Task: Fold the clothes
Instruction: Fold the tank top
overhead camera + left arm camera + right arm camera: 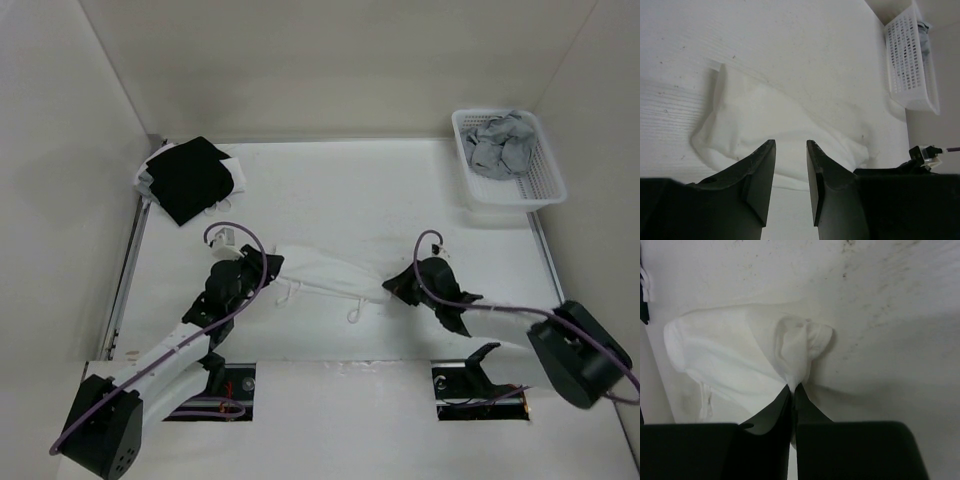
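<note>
The clothes, a thin white camisole, lie bunched in a band across the middle of the table, with two narrow straps trailing toward the near edge. My left gripper sits at its left end. In the left wrist view, that gripper is open, and the white fabric lies just beyond and under the fingertips with nothing pinched. My right gripper is at the right end. The right wrist view shows this gripper shut on a pinched peak of the camisole.
A black garment with white edges lies at the back left corner. A white plastic basket holding grey garments stands at the back right; it also shows in the left wrist view. White walls enclose the table.
</note>
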